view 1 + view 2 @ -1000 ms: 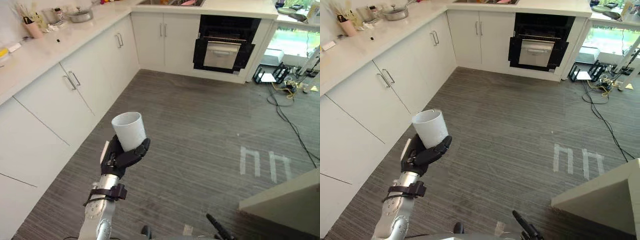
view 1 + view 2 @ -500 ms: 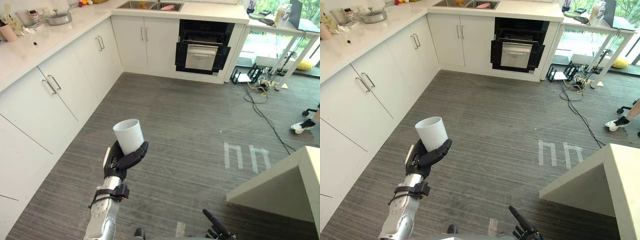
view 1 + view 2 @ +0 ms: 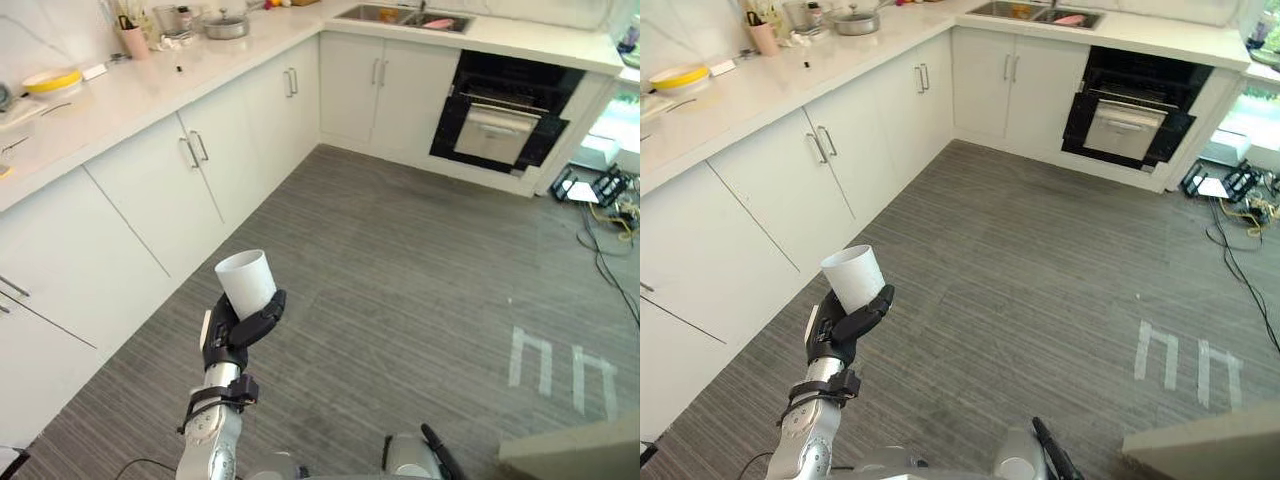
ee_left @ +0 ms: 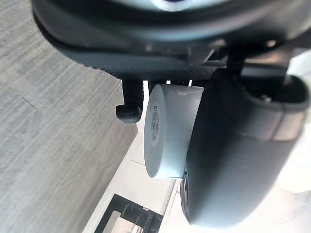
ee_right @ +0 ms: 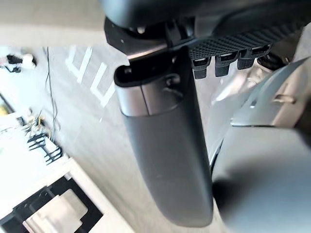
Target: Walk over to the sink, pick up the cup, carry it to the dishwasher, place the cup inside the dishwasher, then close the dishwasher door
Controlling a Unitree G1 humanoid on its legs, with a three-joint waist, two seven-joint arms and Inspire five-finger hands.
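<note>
1. Left hand [image 3: 238,325]: fingers and thumb were curled round the lower half of the white cup [image 3: 247,280]. It was a full wrap, not a fingertip pinch.
2. I held the cup upright, mouth up, out ahead of me over the grey floor [image 3: 400,270] and clear of the cabinets [image 3: 200,170] on my left. My reading: the low grip left the rim free for setting it into a rack, and keeping it upright would hold in any dregs.
3. Right hand [image 5: 160,160]: it hung low at my side, idle. Its fingers were fully spread.
4. Writing: the left wrist view showed a small label [image 4: 155,121] on the cup's base, with fine bar-like print too small to read. The cup's wall looked plain.
5. Further out, the counter [image 3: 150,85] above the cabinets carried a pot [image 3: 225,24] and a yellow bowl [image 3: 52,80].
6. Farthest out, the sink [image 3: 405,17] sat in the far counter. The dark dishwasher [image 3: 505,125] stood just beside it, its door partly down.
7. Both were well apart from me. I judged the carry to be under way, with placing the cup and shutting the door not yet done.
</note>
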